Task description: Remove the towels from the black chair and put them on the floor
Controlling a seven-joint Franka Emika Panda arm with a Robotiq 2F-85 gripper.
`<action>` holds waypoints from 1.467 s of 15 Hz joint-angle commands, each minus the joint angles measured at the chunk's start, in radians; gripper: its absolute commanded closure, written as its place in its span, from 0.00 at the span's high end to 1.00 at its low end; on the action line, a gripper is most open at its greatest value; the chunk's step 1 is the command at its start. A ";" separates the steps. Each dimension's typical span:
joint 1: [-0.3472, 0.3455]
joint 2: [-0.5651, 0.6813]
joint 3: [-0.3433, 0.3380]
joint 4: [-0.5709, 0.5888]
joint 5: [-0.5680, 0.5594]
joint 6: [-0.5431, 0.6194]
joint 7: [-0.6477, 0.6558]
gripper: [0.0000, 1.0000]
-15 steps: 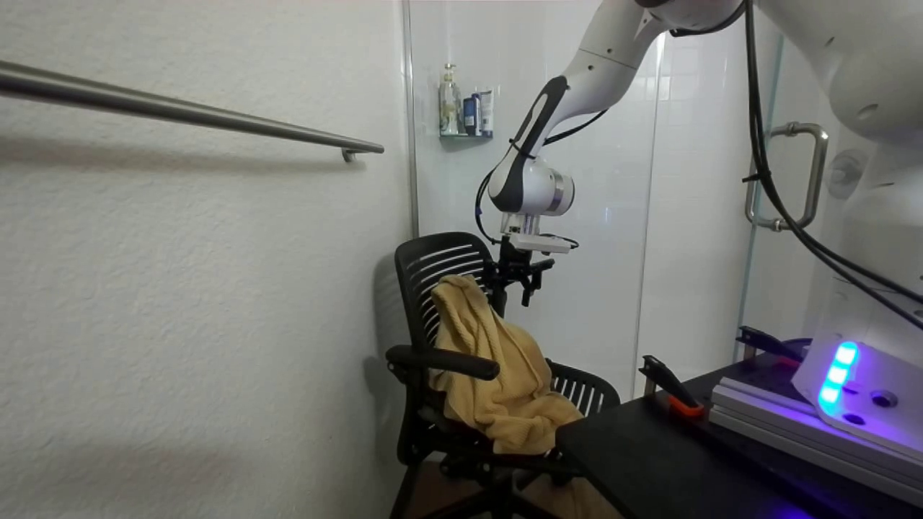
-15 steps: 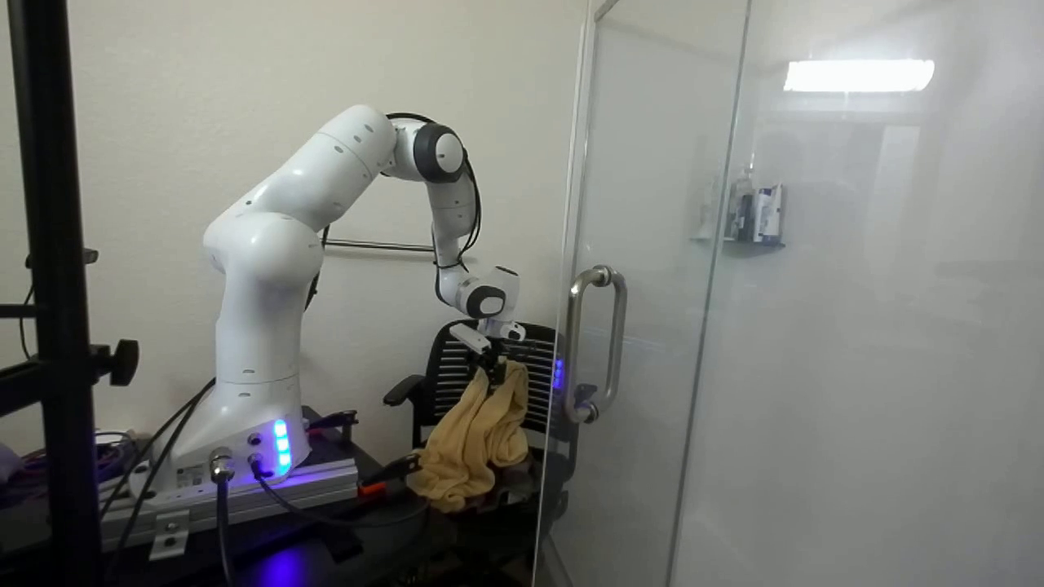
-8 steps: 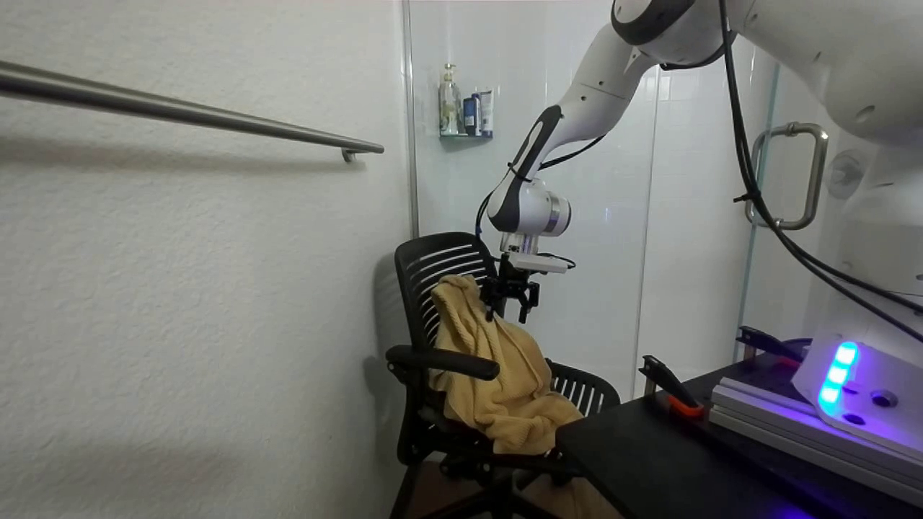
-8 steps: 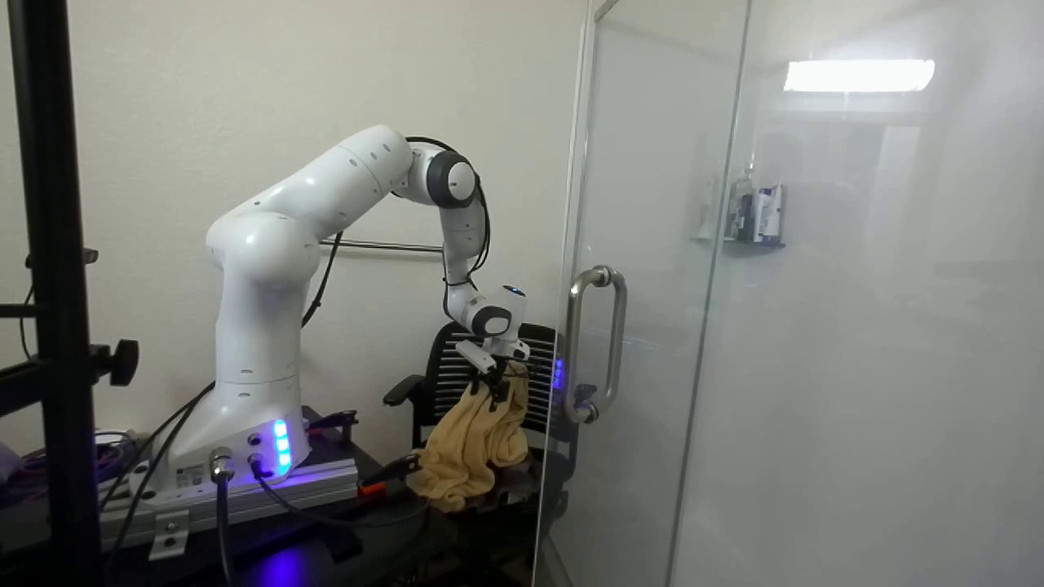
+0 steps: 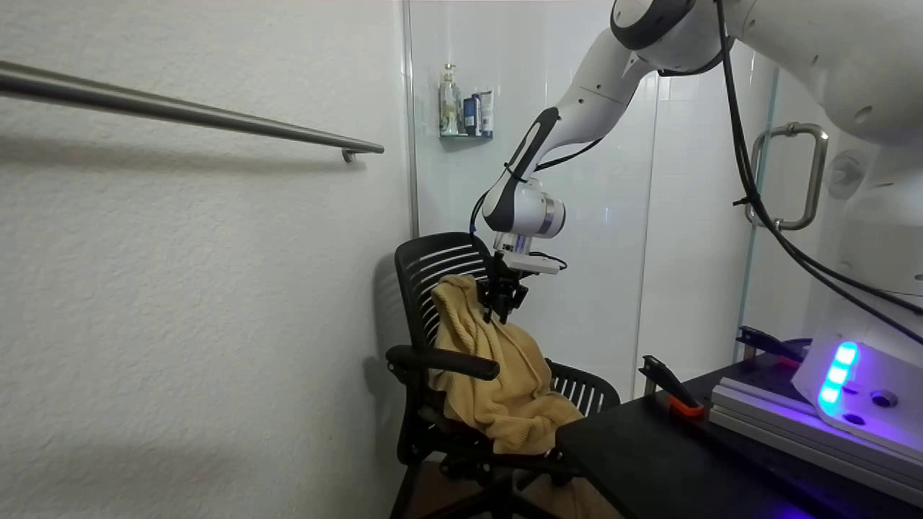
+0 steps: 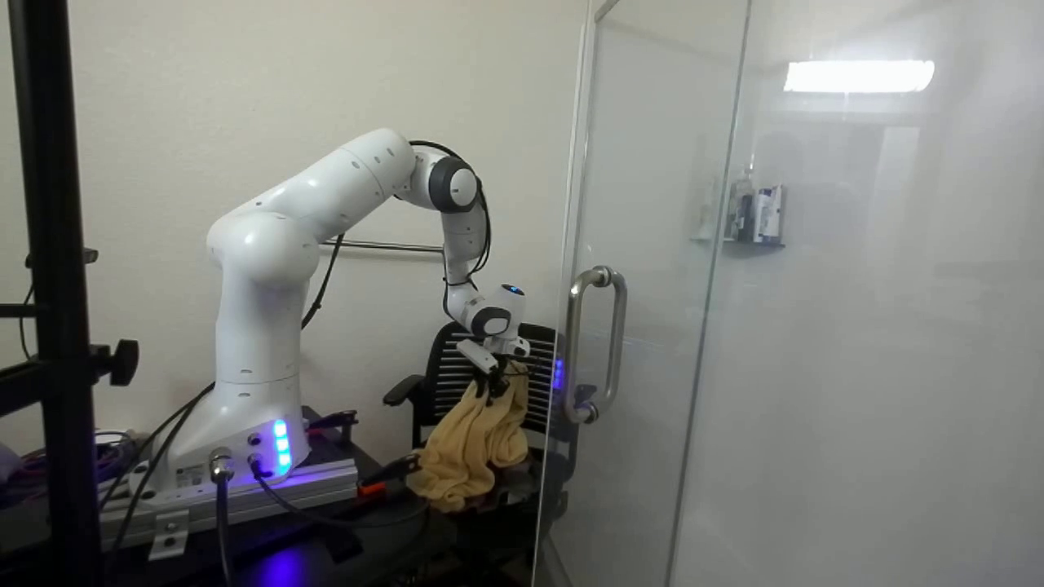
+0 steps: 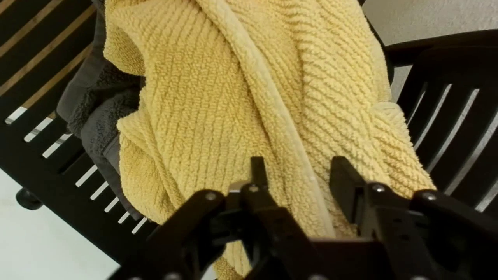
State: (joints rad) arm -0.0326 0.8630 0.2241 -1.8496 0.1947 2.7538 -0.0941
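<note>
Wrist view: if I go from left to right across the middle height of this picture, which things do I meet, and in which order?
Black chair's slatted seat → grey towel → tan towel → chair's slatted backrest.

The arm (image 5: 593,94) has come down, its gripper (image 5: 496,317) lower by the tan towel (image 5: 508,382), fingers (image 7: 344,181) now closer together
</note>
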 commanded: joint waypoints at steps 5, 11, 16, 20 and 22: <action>-0.039 0.002 0.026 -0.004 0.003 0.042 -0.036 0.00; -0.091 -0.134 0.080 -0.079 0.022 -0.048 -0.055 0.01; -0.146 -0.370 0.161 -0.144 0.120 -0.254 -0.105 0.01; -0.057 -0.596 0.091 -0.180 0.145 -0.423 -0.023 0.01; -0.010 -0.702 0.066 -0.199 0.138 -0.463 0.016 0.01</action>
State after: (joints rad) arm -0.1093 0.3343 0.3403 -1.9719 0.3108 2.3479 -0.1162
